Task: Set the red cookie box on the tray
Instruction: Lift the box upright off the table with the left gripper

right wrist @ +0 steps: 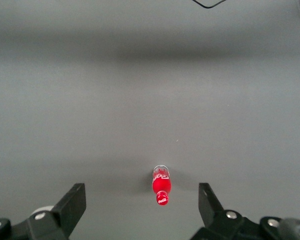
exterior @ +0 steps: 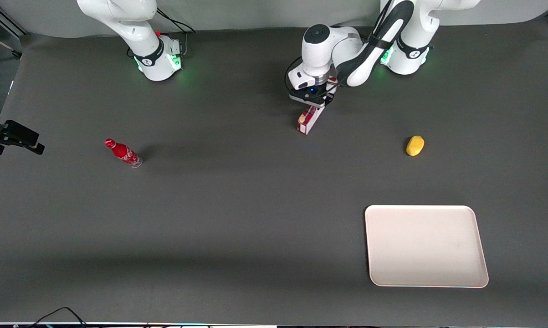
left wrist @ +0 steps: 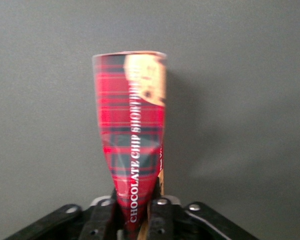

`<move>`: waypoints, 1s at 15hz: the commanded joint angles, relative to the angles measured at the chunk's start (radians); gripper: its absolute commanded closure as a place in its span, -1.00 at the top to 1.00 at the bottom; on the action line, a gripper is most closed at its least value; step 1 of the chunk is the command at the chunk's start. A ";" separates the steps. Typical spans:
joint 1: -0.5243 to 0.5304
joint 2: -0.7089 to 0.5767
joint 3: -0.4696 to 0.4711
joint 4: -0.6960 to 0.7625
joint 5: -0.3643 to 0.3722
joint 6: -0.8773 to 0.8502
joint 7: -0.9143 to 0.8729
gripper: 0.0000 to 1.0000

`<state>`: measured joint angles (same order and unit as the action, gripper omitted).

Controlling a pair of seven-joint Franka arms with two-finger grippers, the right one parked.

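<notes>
Toward the parked arm's end of the grey table [exterior: 237, 218] a small red bottle [exterior: 123, 153] lies tilted, its cap pointing away from the front camera and toward that same end.

Near the middle of the table's width, well away from the front camera, the left arm's gripper [exterior: 313, 102] hangs over the red cookie box [exterior: 309, 119]. In the front view only one end of the box shows below the gripper: a short red stretch with a white end face, angled down toward the camera and slightly toward the parked arm's end. The other end shows beyond the wrist. The wrist view shows the carton [left wrist: 133, 140] running lengthwise straight out from the gripper [left wrist: 138, 212], tartan face up, the words "CHOCOLATE CHIP" reading along its long axis and a cookie picture at the free end. The black fingers [left wrist: 104, 216] are pressed against the carton's middle on both sides, pinching it. Whether the free end rests on the table cannot be told.

A yellow lemon-like object [exterior: 415, 146] lies farther toward the working arm's end, apart from the box.

The cream-white tray [exterior: 425, 246] sits nearer the front camera than the lemon-like object, well apart from box and gripper.
</notes>
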<state>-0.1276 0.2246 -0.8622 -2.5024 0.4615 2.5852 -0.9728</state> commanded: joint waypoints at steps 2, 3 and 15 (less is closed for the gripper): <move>0.025 -0.001 0.008 0.060 0.014 -0.049 -0.038 -1.00; 0.029 -0.004 0.006 0.082 0.003 -0.095 -0.037 -1.00; 0.029 -0.039 0.328 0.871 -0.402 -0.946 0.265 -1.00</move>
<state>-0.0854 0.1822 -0.6502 -1.7994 0.0930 1.8006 -0.7728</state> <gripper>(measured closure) 0.938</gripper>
